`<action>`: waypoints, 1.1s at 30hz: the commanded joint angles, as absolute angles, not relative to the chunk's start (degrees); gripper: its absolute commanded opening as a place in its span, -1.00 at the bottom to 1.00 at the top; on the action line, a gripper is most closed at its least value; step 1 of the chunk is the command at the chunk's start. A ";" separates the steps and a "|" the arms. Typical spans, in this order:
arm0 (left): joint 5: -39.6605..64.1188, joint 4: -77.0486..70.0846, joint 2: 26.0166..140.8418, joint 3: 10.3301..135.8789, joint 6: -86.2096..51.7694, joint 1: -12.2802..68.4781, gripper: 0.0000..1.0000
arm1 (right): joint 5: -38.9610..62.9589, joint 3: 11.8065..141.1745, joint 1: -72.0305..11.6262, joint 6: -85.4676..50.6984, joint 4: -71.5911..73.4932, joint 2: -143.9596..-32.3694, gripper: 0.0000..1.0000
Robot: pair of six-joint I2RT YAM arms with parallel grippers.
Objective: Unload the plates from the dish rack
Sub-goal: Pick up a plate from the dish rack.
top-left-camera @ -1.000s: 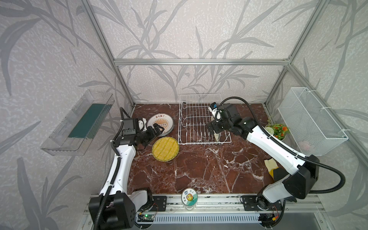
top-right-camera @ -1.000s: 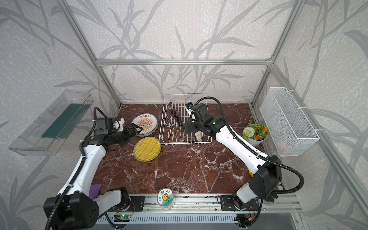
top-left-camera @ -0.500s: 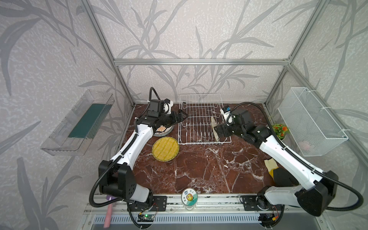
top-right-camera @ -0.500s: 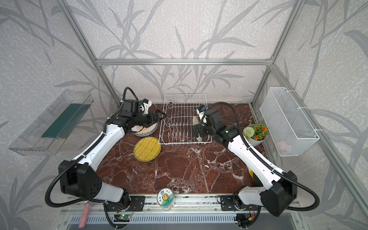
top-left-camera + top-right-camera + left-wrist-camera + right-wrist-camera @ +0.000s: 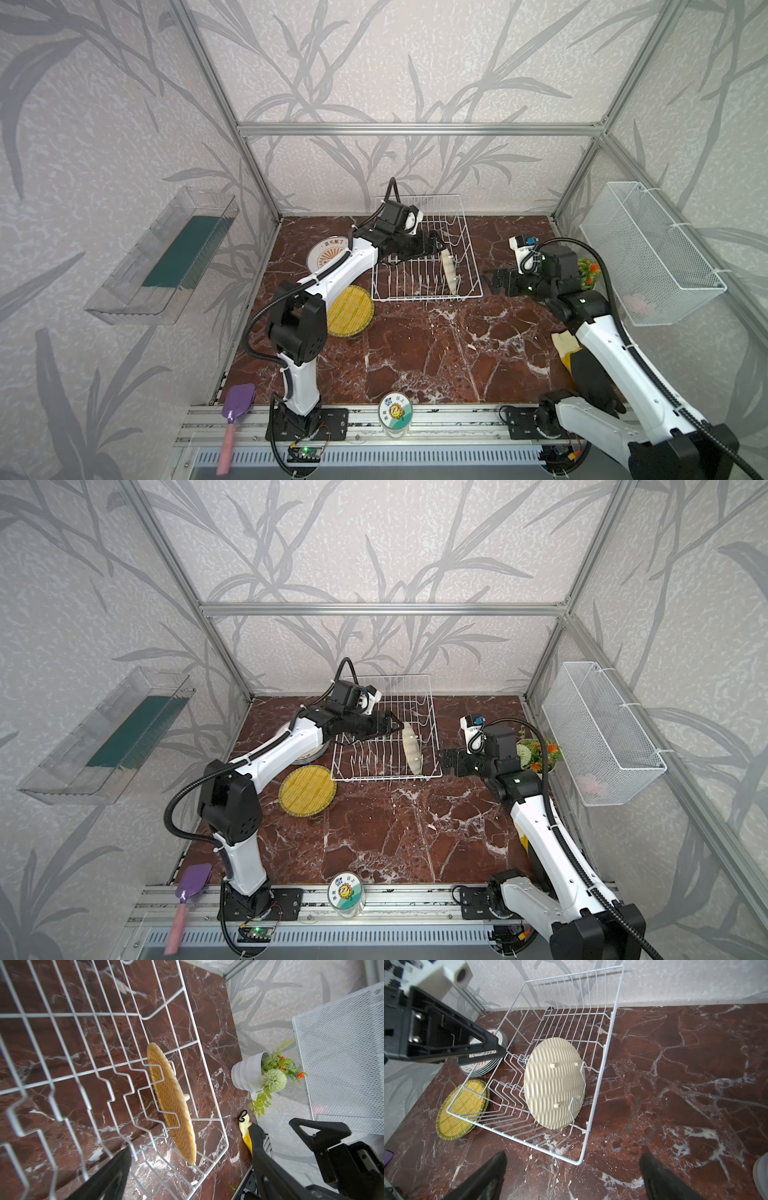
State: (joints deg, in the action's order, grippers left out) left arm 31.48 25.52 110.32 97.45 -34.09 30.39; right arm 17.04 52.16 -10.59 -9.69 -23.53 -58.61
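At right end of dish rack [image 5: 386, 778]: wicker plate [image 5: 411, 750], upright between prongs. Left pincer [image 5: 392, 726] open, just left of it. Right pincer [image 5: 446, 762] open, right of rack. White plate stack [image 5: 328, 257] and wicker stack [image 5: 351, 309] on tabletop [image 5: 415, 353], left.

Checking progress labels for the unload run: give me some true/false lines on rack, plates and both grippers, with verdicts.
1. One woven plate stands on edge in the dish rack. True.
2. The right gripper is shut on a plate. False: it is open, empty and outside the rack.
3. The white plates are stacked on the table beside the rack. True.
4. The left gripper grips the woven plate. False: it is open over the rack, and the plate is not between its jaws.
5. The yellow plates lie inside the rack. False: they lie on the table by its corner.
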 commanded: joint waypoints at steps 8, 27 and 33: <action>28.48 31.75 118.52 105.89 -38.41 34.18 0.39 | 18.77 48.89 -8.79 -9.20 -21.78 -54.84 0.98; 27.93 34.52 118.89 106.70 -40.87 35.87 -0.38 | 20.83 49.66 -8.73 -10.26 -20.13 -57.57 0.98; 27.68 34.36 119.29 106.57 -42.21 35.86 -0.52 | 22.79 49.75 -8.72 -8.69 -20.46 -57.48 0.98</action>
